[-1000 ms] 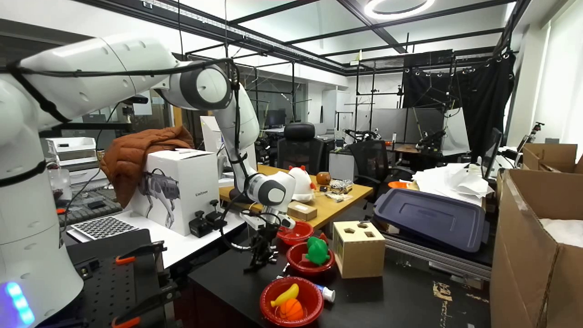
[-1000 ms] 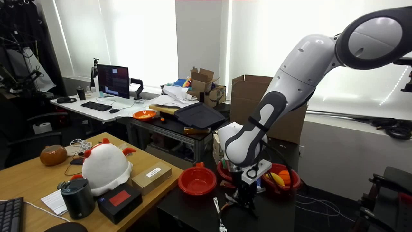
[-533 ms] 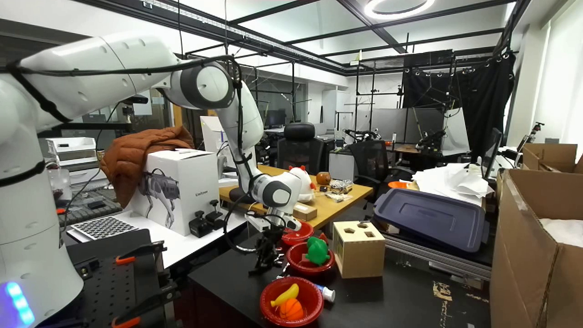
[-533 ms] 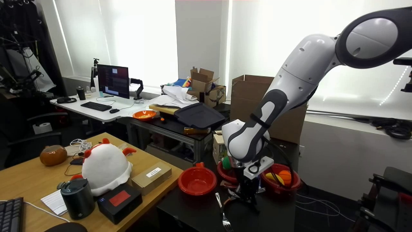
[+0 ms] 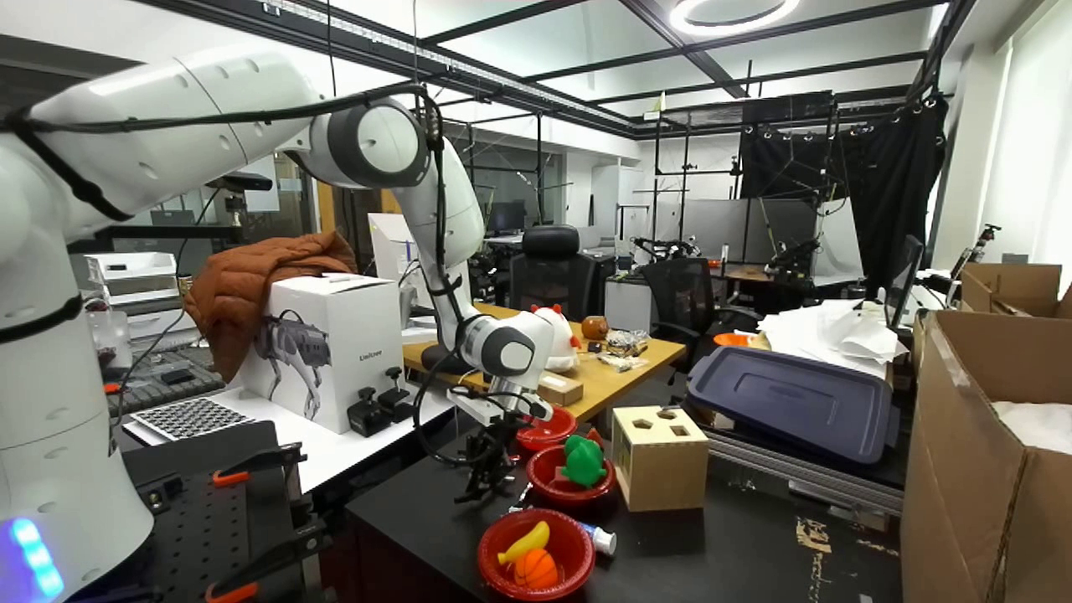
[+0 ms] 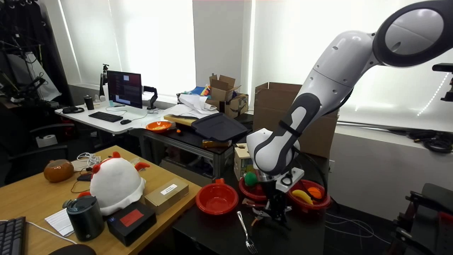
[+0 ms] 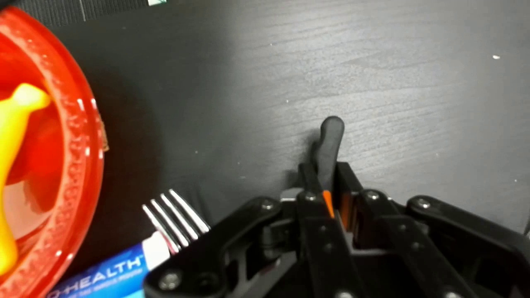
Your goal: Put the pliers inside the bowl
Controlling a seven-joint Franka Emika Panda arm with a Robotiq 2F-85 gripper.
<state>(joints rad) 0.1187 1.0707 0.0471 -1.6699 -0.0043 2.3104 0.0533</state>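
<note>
Over the black wooden table (image 6: 304, 235), low in the middle of an exterior view, the long white robot arm (image 6: 329, 83) had lifted a little in the last half second, and its black two-fingered gripper (image 7: 326, 167) had come up and drifted toward the right of the frame. The small slim pliers with orange-and-black handles and a grey metal head (image 6: 261, 213) had shifted the same way, so I took the grip to be real. Right of centre in the wrist view, the fingers were clamped on a handle, one on either side. The shiny metal fork (image 6: 246, 232), lower left of the pliers, had shifted over the last second too, perhaps brushed by them.

To me it looked like the start of the lift; whether the pliers had cleared the table I couldn't tell. The round bright red plastic bowl (image 6: 216, 204), my guess at the target, stood to their upper left, near but apart. Another round red plastic bowl (image 6: 249, 195), with a green toy (image 6: 250, 179) in it, stood just above them in the frame, so a low swing might catch its rim.
</note>
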